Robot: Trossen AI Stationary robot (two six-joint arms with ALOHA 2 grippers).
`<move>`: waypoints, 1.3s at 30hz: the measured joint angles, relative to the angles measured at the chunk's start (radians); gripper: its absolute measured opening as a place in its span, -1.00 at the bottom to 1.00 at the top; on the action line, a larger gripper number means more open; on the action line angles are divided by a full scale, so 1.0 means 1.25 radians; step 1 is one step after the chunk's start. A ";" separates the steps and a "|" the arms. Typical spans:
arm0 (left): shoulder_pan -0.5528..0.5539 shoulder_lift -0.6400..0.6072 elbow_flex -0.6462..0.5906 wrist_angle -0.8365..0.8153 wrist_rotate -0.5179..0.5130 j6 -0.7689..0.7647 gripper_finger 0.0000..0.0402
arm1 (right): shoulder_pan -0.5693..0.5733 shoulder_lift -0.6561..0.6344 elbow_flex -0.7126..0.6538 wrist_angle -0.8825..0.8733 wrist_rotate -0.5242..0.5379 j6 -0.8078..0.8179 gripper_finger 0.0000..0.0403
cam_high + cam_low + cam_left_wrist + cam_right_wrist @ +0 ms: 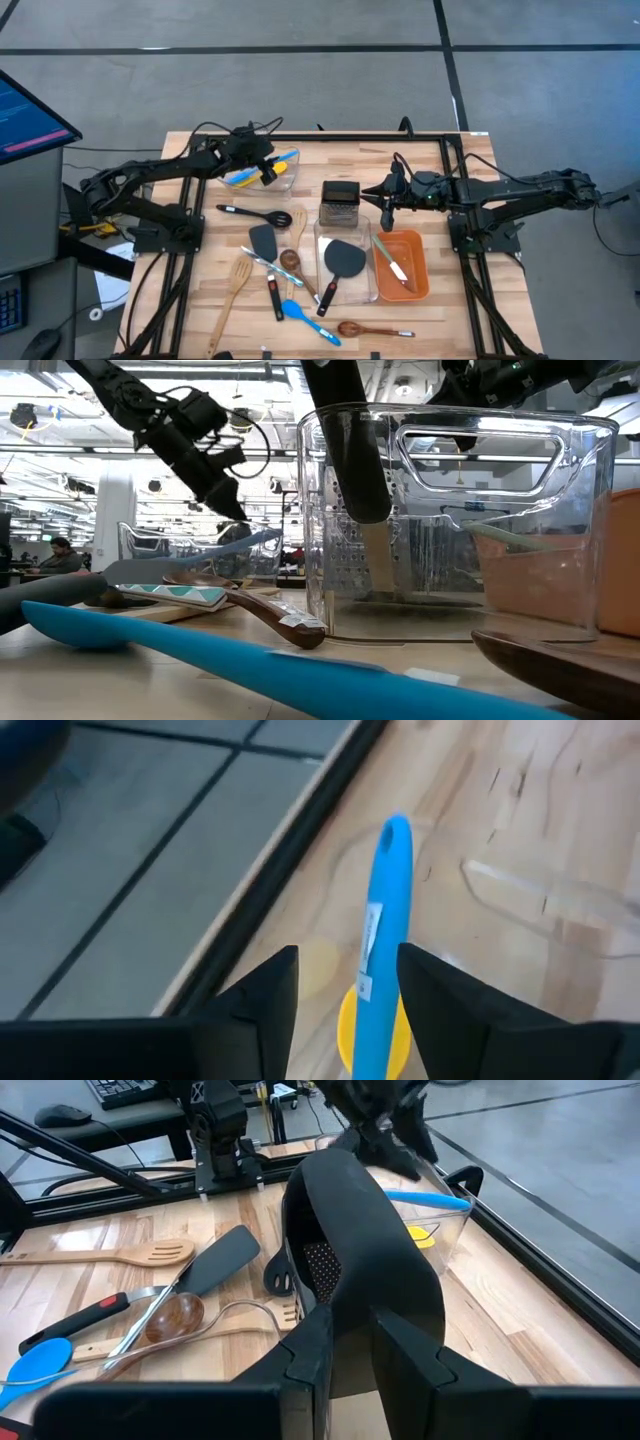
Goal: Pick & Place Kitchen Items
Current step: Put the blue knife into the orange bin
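Observation:
My left gripper (268,170) is open above a small clear tub (292,182) at the table's far left. Its fingers stand on either side of a blue spoon's handle (390,890), which lies over a yellow spoon (345,1025) in the tub. My right gripper (387,222) is shut on the black top of a steel grater. It hangs at the far right corner of a larger clear bin (372,292), and the low view (350,450) shows a black turner's handle sticking up out of that bin. My left gripper: one finger (430,985) stands close against the blue handle, but I cannot tell whether it touches. My right gripper pinches the grater's black top between its two fingers. The grater's broad part reaches forward past the fingertips. The fingers come from the side, pointing slightly down.
The larger clear bin holds a black turner (343,258). An orange bin (422,285) to its right holds a pale utensil (396,264). Loose on the table: a black slotted spoon (255,213), a grey turner (264,240), a wooden spatula (232,285), a blue spoon (310,318), a wooden spoon (370,328).

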 joint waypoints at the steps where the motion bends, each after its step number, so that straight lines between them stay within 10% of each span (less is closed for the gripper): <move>1: -0.001 -0.013 0.000 0.000 0.000 0.000 -0.23 | 0.000 0.000 0.000 0.000 0.000 0.000 -0.69; 20: -0.123 -0.303 0.000 0.010 0.003 -0.012 -0.31 | 0.000 0.000 0.000 0.000 0.000 0.000 -0.69; 39: -0.182 -0.324 0.000 0.011 0.000 -0.012 -0.37 | 0.001 0.000 0.000 -0.001 0.000 0.002 -0.69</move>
